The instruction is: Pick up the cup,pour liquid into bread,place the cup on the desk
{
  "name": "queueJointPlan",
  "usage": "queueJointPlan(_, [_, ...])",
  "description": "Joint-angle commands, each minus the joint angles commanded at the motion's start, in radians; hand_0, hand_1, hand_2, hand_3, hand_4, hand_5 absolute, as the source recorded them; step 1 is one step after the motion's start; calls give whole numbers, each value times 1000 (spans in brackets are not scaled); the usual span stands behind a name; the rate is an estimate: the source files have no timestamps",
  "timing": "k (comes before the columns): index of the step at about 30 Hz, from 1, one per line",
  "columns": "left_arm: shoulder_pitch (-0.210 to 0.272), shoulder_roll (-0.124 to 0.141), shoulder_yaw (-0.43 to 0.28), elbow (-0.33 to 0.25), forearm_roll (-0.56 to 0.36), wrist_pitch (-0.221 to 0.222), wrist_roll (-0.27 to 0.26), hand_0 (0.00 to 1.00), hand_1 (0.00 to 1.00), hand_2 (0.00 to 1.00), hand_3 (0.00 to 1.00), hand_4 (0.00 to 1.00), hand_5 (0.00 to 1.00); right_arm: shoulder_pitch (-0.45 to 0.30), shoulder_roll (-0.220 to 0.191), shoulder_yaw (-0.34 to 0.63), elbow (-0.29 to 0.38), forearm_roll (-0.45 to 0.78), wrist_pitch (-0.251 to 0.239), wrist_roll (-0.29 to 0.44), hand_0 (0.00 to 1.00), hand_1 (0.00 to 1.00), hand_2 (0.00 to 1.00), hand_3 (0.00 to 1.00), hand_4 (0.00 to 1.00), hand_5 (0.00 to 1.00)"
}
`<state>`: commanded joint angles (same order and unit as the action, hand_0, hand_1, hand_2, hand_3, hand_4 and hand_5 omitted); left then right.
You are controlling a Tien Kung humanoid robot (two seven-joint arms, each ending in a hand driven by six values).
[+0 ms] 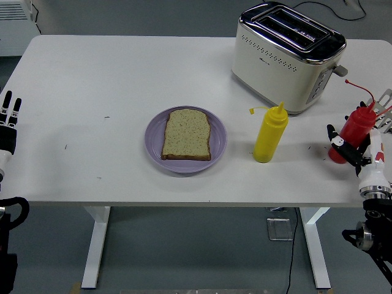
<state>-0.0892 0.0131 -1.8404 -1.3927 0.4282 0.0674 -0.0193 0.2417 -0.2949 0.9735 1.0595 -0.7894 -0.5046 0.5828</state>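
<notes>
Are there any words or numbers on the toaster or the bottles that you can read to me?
Toaster: a small dark mark on its side, maybe a brand, too small and blurred to read.
Yellow bottle: no writing shows.
Red bottle, standing by the open right hand: no writing shows.
Plate and bread: none.
So there is nothing here that I can read out.

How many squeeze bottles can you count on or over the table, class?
2. The yellow squeeze bottle stands right of the purple plate, in front of the toaster. The red squeeze bottle stands by the open right hand at the table's right edge.
</notes>
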Motion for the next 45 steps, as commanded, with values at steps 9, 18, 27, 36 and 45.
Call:
queueJointPlan(9, [-1, 0, 0, 0, 0, 0, 0, 784, 736, 737, 694, 509, 998, -46, -8, 53, 58, -33, 13, -11, 976, 902, 998, 998, 812, 180])
queueJointPlan(18, [-2, 1, 0, 0, 1, 1, -1, 785, 736, 737, 694, 509, 998, -107, -8, 120, 125, -48, 41, -29, 983, 911, 998, 998, 823, 171])
queueJointPlan(27, [-4, 3, 1, 0, 0, 1, -1, 785, 736, 737, 694, 509, 998, -203, -31, 201, 221, -73, 95, -47, 987, 915, 998, 998, 833, 172])
queueJointPlan(36, [-5, 4, 2, 0, 1, 0, -2, 785, 736, 737, 694, 507, 998, -290, -45, 254, 316, -89, 101, -54, 992, 916, 998, 998, 829, 174])
queueJointPlan(45, [-7, 6, 5, -1, 1, 0, -2, 785, 736, 737, 694, 509, 998, -384, -45, 332, 370, -70, 87, -53, 986, 916, 998, 998, 852, 193])
